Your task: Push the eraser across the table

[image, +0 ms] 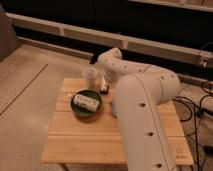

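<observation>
Your one view looks down from high up beside the arm (pixel 145 115), fairly close, over most of the tabletop (pixel 90 136) towards the dark wall (pixel 125 17), the closed pincer (pixel 105 83) low at the tabletop's far edge.

Arm (pixel 142 107) stretched forward, closed hand (pixel 106 81) lowered ahead

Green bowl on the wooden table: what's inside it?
A whitish rectangular packet lies inside the round green bowl; the bowl floor beneath it is covered. The shut claw hangs a little above the table.
</observation>
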{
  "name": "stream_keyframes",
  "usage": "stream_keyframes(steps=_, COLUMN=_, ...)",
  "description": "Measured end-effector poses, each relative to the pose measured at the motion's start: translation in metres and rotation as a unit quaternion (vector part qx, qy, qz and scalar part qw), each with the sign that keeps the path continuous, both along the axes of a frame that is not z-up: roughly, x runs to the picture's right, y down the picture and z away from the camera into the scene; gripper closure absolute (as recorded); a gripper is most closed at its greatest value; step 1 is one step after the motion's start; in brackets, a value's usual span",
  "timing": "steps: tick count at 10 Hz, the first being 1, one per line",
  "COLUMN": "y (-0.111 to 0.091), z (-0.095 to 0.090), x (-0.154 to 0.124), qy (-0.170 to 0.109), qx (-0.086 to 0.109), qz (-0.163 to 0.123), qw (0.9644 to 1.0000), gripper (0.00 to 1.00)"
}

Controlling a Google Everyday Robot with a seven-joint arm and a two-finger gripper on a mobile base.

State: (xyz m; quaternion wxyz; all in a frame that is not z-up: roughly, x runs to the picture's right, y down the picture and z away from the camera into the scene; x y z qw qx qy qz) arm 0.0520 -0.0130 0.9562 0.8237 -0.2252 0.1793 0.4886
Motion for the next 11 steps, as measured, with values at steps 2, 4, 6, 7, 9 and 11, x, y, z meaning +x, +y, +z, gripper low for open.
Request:
stream_keyframes(steps=2, y=0.001, z=0.004, x=-0.017, qy=-0.014, qx=-0.002, qz=-0.016, qw=0.9998, gripper=1.00)
stream_keyframes(steps=4, y=0.012, z=0.014, x=-0.061, qy=-0.047, qx=-0.017, qz=-0.054, qw=0.9973, gripper=1.00)
stream_keyframes(steps=6, y=0.016, z=0.019, x=-0.082, qy=-0.056, qx=-0.027, qz=-0.078, qw=0.9950, gripper=1.00)
stream_keyframes(steps=7, y=0.012, z=0.021, x=-0.087, qy=-0.050, qx=-0.024, qz=-0.091, qw=0.9943, gripper=1.00)
stream_keyframes(steps=9, y=0.000, z=0.019, x=-0.083, qy=-0.030, qx=-0.014, qz=-0.097, qw=0.9947, gripper=1.00)
stream_keyframes(steps=11, y=0.001, z=0.016, x=-0.082, qy=-0.019, qx=-0.018, qz=-0.090, qw=0.9956, gripper=1.00)
